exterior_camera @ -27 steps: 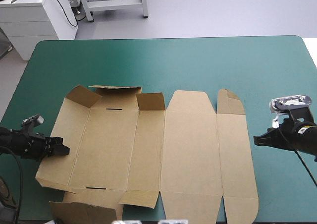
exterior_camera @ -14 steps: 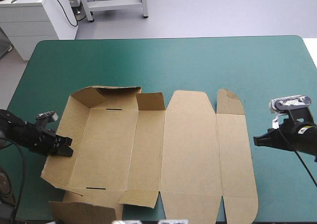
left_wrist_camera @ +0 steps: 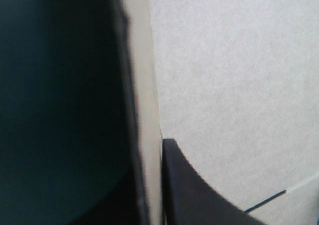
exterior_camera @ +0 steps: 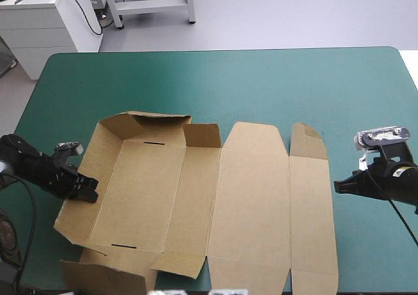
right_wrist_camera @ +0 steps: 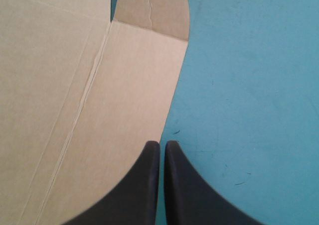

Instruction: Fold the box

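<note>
Left gripper (exterior_camera: 87,190) is clamped on the box (exterior_camera: 251,203), pinching its raised left wall about halfway along that wall's upper edge. In the left wrist view one black finger (left_wrist_camera: 199,197) lies against the wall's inner face, and the board's thin edge (left_wrist_camera: 144,110) runs straight up beside it. The other finger is lost in the dark on the outer side, where the teal-green table (left_wrist_camera: 50,75) shows. Right gripper (exterior_camera: 338,186) sits just off the box's right edge. Its two fingers are pressed together into a point (right_wrist_camera: 162,146) with nothing between them. The tip is just beside the edge of the narrow end panel (right_wrist_camera: 129,100), but not touching it. The box lies on the table (exterior_camera: 228,79), left of middle and toward the near edge. Its left part is partly raised, with the left wall tilted up, the far flap (exterior_camera: 160,122) leaning inward and a corner tab (exterior_camera: 201,135) standing beside it. Two short black slots mark the floor, one (exterior_camera: 153,142) by the far flap and one (exterior_camera: 124,246) near the front. To the right of that part, the wide lid panel and the narrow strip with its rounded tab (exterior_camera: 307,138) lie flat.
</note>
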### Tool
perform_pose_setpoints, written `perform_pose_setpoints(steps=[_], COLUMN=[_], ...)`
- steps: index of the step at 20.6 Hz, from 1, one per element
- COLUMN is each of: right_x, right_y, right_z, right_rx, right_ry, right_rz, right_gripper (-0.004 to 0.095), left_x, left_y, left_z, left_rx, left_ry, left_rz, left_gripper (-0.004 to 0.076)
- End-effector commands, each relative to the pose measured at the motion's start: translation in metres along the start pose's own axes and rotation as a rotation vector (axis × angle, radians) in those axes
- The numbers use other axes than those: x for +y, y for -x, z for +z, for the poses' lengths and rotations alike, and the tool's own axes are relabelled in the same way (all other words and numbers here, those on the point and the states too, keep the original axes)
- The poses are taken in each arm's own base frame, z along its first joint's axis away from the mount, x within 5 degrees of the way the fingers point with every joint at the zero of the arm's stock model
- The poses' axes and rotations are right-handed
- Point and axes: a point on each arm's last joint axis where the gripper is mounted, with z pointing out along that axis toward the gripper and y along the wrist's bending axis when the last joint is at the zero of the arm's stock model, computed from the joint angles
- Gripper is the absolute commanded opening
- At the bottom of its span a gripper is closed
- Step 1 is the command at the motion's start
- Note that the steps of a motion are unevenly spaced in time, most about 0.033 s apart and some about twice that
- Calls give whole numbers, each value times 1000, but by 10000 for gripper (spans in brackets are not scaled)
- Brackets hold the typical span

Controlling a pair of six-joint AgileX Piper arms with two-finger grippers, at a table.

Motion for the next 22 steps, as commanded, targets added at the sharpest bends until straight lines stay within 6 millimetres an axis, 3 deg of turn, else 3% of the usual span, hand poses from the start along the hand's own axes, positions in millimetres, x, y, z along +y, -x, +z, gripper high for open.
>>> perform_pose_setpoints(steps=[1, 5, 6, 10, 12, 18, 22], right_x=[0, 0, 1, 3, 3, 6, 7], right_y=[8, 8, 8, 7, 7, 7, 8], right_z=[-9, -9, -9, -9, -9, -9, -9], right_rx=[-76, -78, -76, -70, -69, -66, -74], right_ry=[-14, -9, -4, 16, 23, 50, 69], right_rz=[-4, 4, 6, 15, 18, 36, 47], right_gripper=[20, 20, 20, 20, 20, 20, 20], left_x=[-22, -69, -91, -139, -184, -263, -295], left_y=[29, 82, 98, 122, 136, 139, 129], left_z=[-21, -51, -60, -68, -69, -61, -49], left_rx=[-94, -233, -307, -447, -606, -874, -887], left_ry=[59, 276, 345, 452, 546, 696, 699], left_rz=[143, 441, 552, 845, 1061, 1365, 1505], left_gripper=[-8, -8, -8, -8, -8, -8, -8])
